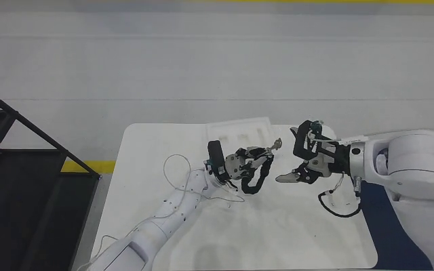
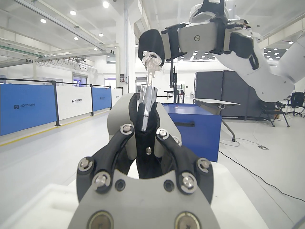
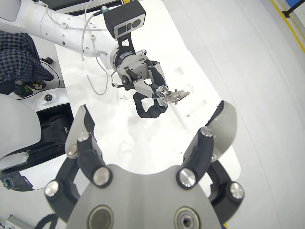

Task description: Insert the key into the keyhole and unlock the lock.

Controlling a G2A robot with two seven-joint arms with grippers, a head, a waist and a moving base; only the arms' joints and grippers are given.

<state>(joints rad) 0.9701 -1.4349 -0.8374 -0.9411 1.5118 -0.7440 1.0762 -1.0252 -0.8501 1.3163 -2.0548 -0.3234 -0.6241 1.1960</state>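
The left gripper (image 2: 145, 111) holds the lock (image 2: 147, 96) up over the middle of the tabletop (image 1: 149, 183). Its jaws are clamped on the chrome barrel, and the lock's black cable loop (image 3: 147, 114) hangs below. The key (image 2: 152, 64) is already seated: its blade is sunk into the barrel's end and its head sticks out toward the right and far side.

The right gripper (image 3: 152, 108) hovers just to the right of it, jaws spread wide with nothing between them. In the left wrist view one of its black pads (image 2: 151, 46) lines up with the key head. The top view shows a gap there, so I judge it is not touching.

What seems left is turning the key, and several things could go wrong:
- **Off-centre grip:** if the right jaws close off-centre, one pad meets the head first and levers the key sideways. That could bind it or cock the barrel in the left jaws.
- **Slipping barrel:** the barrel looks like smooth polished metal, gripped on a narrow stretch. Turning force through the key could spin the whole lock in the grip rather than the mechanism.
- **Key drawn out:** a pull along the blade while turning could draw the key back out.
- **Snagged cable:** the loose cable loop could swing and catch a jaw.

A white moulded tray (image 1: 241, 127) lies at the tabletop's far edge, near where a dropped key might land.
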